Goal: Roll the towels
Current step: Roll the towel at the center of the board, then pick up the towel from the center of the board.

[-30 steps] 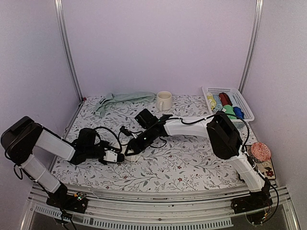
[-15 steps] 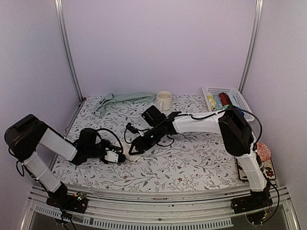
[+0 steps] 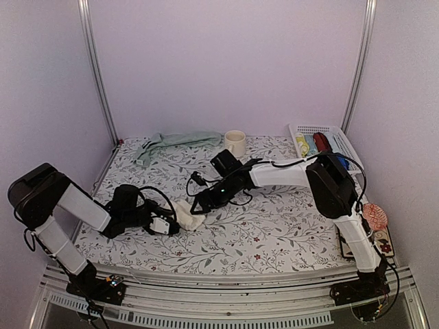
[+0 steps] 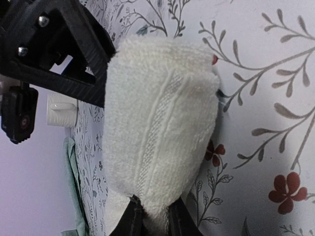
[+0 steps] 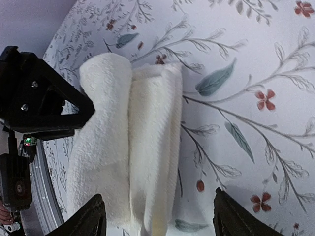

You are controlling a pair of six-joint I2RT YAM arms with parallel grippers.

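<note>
The cream towel lies rolled up on the floral tablecloth, left of centre. My left gripper is shut on its near end; in the left wrist view the roll is pinched at the bottom between the two black fingers. My right gripper stands open just right of the roll. In the right wrist view its fingertips are spread wide, with the towel ahead of them and untouched. The sage green towel lies crumpled and unrolled at the back left.
A cream mug stands at the back centre. A white basket with several coloured rolls sits at the back right. A red patterned object lies at the right edge. Each wrist view shows the other gripper close beside the roll.
My right gripper has opened and drawn back to the right off the cream roll, which now shows in the top view. The left gripper keeps its hold in place.
</note>
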